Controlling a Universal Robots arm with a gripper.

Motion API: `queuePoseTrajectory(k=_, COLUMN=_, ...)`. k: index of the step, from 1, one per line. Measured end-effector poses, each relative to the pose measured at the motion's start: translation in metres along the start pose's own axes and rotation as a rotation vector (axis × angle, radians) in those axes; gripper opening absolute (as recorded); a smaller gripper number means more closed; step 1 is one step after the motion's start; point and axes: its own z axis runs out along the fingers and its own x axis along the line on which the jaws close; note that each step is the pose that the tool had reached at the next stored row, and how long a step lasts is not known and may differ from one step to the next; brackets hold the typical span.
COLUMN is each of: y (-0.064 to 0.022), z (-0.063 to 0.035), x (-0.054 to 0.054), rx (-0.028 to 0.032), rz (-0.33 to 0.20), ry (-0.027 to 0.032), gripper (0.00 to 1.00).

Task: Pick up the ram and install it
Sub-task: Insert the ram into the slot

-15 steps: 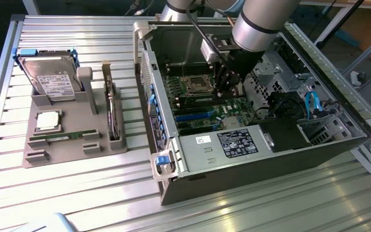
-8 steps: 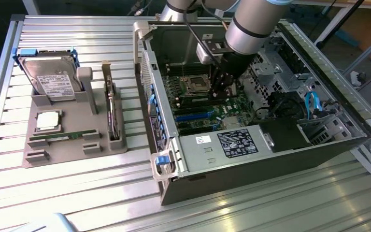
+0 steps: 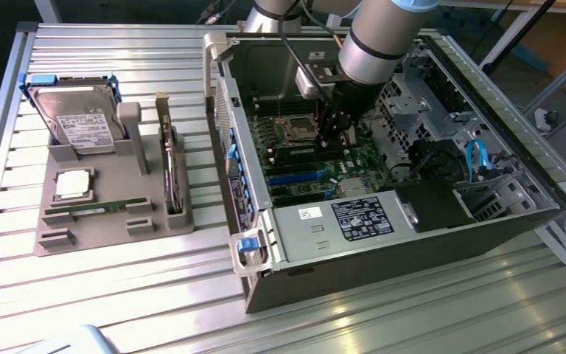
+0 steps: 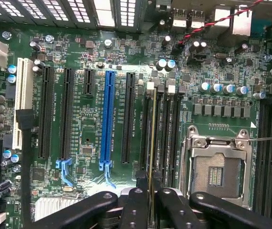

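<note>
Clamping the ram (image 4: 151,133) edge-on, the claw (image 4: 151,192) (lined up along the memory slots (image 4: 167,129)).

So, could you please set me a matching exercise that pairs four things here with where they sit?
Things: 1 ram; 2 hard drive; 3 processor; 4 socket.
Places: A empty, on the motherboard; B flat on the holder; C in the gripper, at the memory slots; D propped up in the holder.
Pairs: 1-C; 2-D; 3-B; 4-A.
</note>
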Motion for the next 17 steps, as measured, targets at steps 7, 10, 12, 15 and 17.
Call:
queuePoseTrajectory(k=7, y=0.0001, z=0.0001, x=0.0, rx=-0.0004, rz=0.0, ry=0.0061, gripper=0.14)
queuePoseTrajectory(k=10, y=0.0001, z=0.0014, x=0.0006, rx=-0.0002, rz=0.001, ry=0.0045, gripper=0.14)
queuePoseTrajectory(k=12, y=0.0001, z=0.002, x=0.0015, rx=-0.0004, rz=0.0, ry=0.0047, gripper=0.14)
queuePoseTrajectory(k=15, y=0.0001, z=0.0027, x=0.0019, rx=-0.0004, rz=0.0, ry=0.0047, gripper=0.14)
queuePoseTrajectory(k=17, y=0.0001, z=0.0033, x=0.002, rx=-0.0004, rz=0.0, ry=0.0048, gripper=0.14)
